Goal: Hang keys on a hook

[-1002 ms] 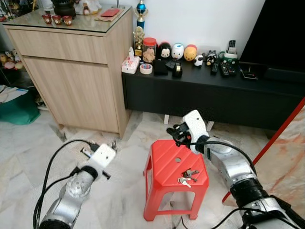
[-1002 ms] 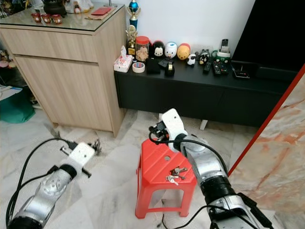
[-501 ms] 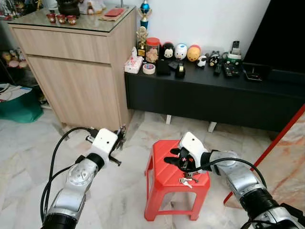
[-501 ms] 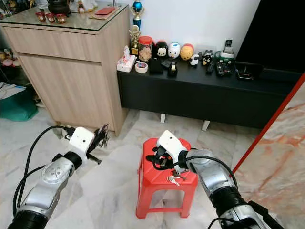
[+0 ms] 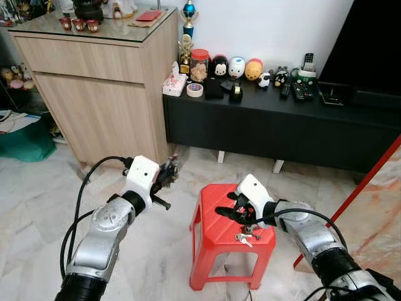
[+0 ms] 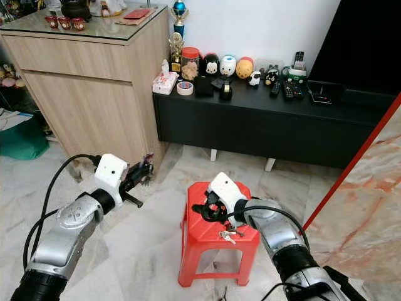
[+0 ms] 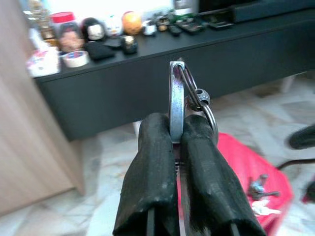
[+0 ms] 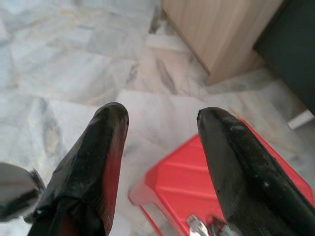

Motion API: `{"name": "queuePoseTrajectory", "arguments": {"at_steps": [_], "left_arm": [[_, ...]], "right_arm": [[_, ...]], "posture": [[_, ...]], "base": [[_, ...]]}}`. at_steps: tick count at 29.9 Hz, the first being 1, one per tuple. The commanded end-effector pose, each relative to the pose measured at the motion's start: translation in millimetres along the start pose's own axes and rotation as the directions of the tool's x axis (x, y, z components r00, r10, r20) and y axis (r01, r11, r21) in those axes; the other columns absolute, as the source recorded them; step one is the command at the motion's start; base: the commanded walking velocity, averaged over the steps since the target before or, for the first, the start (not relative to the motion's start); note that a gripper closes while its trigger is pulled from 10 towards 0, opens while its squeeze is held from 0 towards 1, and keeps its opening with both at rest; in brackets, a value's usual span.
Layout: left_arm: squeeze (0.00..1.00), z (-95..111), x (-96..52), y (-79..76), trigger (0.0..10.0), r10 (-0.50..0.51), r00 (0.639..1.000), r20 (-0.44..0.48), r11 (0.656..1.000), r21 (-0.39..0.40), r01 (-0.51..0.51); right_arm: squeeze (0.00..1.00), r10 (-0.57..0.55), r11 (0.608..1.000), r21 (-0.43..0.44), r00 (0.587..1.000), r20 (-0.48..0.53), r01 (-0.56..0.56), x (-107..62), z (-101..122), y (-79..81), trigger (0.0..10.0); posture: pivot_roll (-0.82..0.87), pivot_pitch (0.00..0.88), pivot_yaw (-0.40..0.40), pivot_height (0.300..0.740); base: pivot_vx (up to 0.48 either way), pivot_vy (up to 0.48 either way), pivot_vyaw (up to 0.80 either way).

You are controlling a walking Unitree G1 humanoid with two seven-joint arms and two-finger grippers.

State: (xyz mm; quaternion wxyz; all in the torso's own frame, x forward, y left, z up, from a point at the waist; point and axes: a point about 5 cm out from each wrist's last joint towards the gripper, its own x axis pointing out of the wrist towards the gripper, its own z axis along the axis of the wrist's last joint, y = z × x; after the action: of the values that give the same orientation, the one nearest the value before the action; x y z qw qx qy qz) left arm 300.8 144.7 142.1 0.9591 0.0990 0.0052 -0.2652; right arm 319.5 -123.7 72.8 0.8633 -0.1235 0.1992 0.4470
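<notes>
Holding my left gripper (image 5: 168, 174) up over the marble floor (image 5: 37, 194), off the red stool's (image 5: 216, 216) left edge, I see it clenched on a metal hook (image 7: 176, 98) with a ring hanging from it. My right gripper (image 5: 227, 210) hovers over the stool top, fingers (image 8: 96, 162) spread wide and released. The keys (image 5: 245, 234) lie loose near the stool's front right corner.

Left gripper (image 7: 189, 142) clamped on a metal hook (image 7: 176, 96) with a key ring (image 7: 199, 101) looped through. Beyond, red stool (image 7: 256, 169) bearing keys (image 7: 257, 189), black console (image 7: 147, 88) lined with figurines (image 7: 93, 30).
</notes>
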Motion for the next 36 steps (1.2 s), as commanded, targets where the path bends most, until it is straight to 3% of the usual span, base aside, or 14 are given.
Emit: {"name": "queuePoseTrajectory", "arguments": {"at_steps": [1,19,29,36], "left_arm": [[0.00,7,2.3,-5.3,10.0,-0.044,0.999,0.005,0.999,0.005,0.044],[0.00,15,0.3,-24.8,10.0,-0.181,0.983,-0.044,0.982,-0.065,0.178],[0.00,29,0.3,-35.4,10.0,-0.275,0.962,0.000,0.955,-0.120,0.273],[0.00,30,-1.6,-40.0,10.0,-0.310,0.951,-0.007,0.943,-0.130,0.307]], "right_arm": [[0.00,0.003,1.000,0.017,1.000,0.025,-0.004,-1.7,1,-2.8,10.0],[0.00,0.119,0.992,0.027,0.990,0.072,-0.121,3.6,-5,8.9,10.0],[0.00,0.021,0.998,0.062,0.995,0.095,-0.027,7.6,-7,1.9,10.0],[0.00,0.039,0.997,0.066,0.993,0.107,-0.046,10.1,-10,5.6,10.0]], "posture": [[0.10,0.000,-0.068,0.740],[0.11,0.000,-0.067,0.740],[0.11,0.000,-0.064,0.740],[0.12,0.000,-0.063,0.740]], "base": [[0.000,0.000,0.00],[0.000,0.000,0.00],[0.000,0.000,0.00],[0.000,0.000,0.00]]}}
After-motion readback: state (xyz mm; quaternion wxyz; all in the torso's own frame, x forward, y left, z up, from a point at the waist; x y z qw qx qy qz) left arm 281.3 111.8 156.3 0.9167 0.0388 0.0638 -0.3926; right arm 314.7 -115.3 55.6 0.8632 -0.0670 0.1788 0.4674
